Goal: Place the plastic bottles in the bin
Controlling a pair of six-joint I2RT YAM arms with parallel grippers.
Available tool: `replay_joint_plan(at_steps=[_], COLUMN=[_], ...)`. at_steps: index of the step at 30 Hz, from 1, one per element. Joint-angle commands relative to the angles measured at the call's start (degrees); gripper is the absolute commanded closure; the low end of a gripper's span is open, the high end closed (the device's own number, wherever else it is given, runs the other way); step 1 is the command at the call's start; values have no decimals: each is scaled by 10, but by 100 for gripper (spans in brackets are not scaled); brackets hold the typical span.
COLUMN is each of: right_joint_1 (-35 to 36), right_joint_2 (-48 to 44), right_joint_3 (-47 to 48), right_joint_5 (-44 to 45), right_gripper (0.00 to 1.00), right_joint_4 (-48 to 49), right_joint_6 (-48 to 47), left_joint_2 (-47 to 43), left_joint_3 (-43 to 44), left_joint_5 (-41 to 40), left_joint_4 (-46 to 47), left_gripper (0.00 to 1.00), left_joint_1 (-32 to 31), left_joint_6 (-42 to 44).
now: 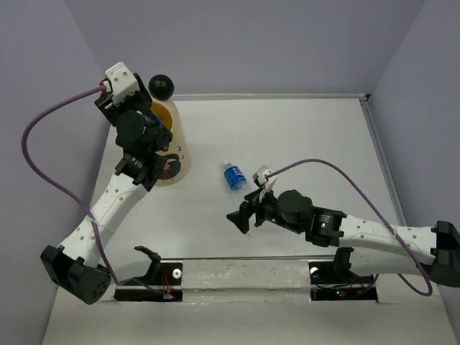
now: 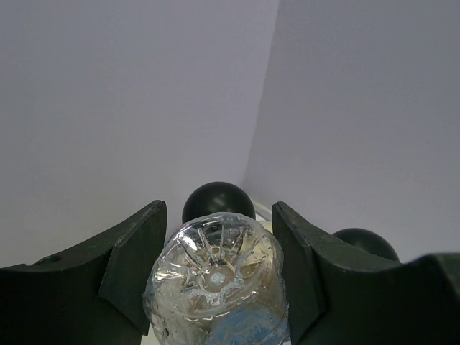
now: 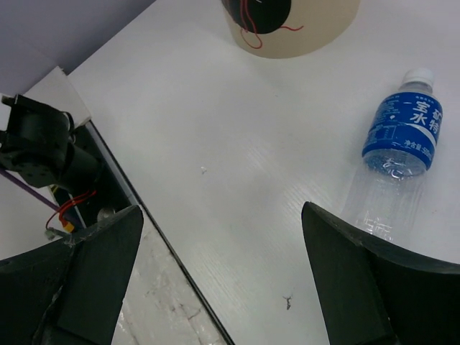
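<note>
The cream-yellow bin [image 1: 180,147] stands at the far left of the white table [image 1: 309,136], with a cartoon print [image 1: 170,167] on its near side. The left arm hangs right over its mouth and covers most of the opening, so I cannot tell what lies inside. The left gripper [image 2: 219,223] is clamped on a clear bottle [image 2: 215,287], whose ribbed base faces the wrist camera. Beyond that bottle, the bin's two black ball ears [image 2: 218,203] show in the wrist view. Only one ear shows from above, at the far rim.

A second bottle [image 1: 234,176], clear with a blue label and a white cap, lies on its side on the table. It rests between the bin and the right gripper [image 3: 219,215], apart from both. That claw hovers low with its fingers [image 3: 100,251] spread wide, holding nothing, the bottle just off to one side of the gap. A purple cable [image 1: 43,129] loops out to the left of the left arm.
</note>
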Motion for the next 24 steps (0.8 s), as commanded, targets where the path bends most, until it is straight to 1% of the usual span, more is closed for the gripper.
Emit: replay_joint_plan(at_steps=[1,6,9,11,13,16,20,23,24], right_joint_1=[-23,-107,-132,-146,-146,-151,-161,-193,-208], right_joint_2=[7,49,73,101,123,132,162,204,226], right_joint_3=[0,20,37,45,61,73,91,105,113], right_joint_5=[73,43,17,13,16,19,31,29,10], right_gripper=[4,5,5,5,5,5,2,0,0], right_joint_4=[21,3,3,3,3,4,2,-18,-29], right_joint_6=[11,25,22,20,16,14,3,2,4], left_joint_2=[6,8,5,7,14,19,13,17,16], left_joint_3=[-40,-97,-120,-133,-148,-125,-114,-135,-147], left_joint_5=[-23,-18,-8,-3,6,8,22,19,18], left_joint_4=[189,241,248,275,329,325,291,277,254], left_gripper=[80,78,75,75,78,79,79,70,51], left_joint_1=[4,11,19,22,24,24,24,24,25], left_joint_6=[80,84,69,70,101,105,73,63,41])
